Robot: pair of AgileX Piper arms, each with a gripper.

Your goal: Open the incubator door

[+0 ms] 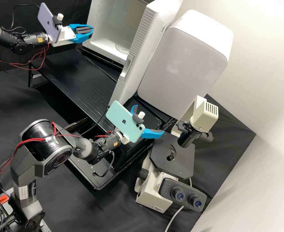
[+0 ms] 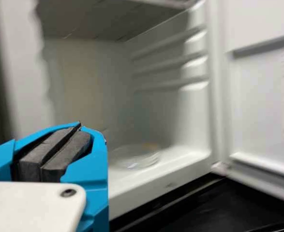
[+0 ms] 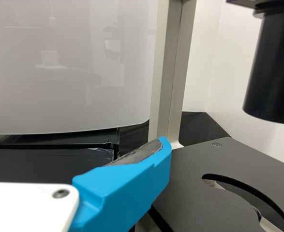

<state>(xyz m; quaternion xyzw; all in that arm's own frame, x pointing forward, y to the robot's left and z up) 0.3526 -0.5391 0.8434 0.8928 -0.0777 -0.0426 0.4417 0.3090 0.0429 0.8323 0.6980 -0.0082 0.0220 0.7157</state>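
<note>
White incubator (image 1: 104, 32): stands on the dark shelf, its front uncovered and its inside in plain sight
Incubator door (image 1: 146, 38): swung wide of the opening, so the task looks done or nearly so
Microscope (image 1: 172, 154): on the bench, beside the right gripper (image 1: 149, 119)
Left gripper (image 1: 90, 31): closed, pads together with nothing between them, at the mouth of the incubator and apart from the door
Right gripper: fingers spread wide, holding nothing, well apart from the incubator's opening
Doing it well: most likely, back the left gripper slowly out along a clear line, kept closed, well off the door's inner face so no brush swings it back; the right gripper had best avoid the microscope
Clear dish (image 2: 134, 157): on the incubator's floor, easily knocked if the arm dips inward
Writing: small print on the microscope's base, left unread
</note>
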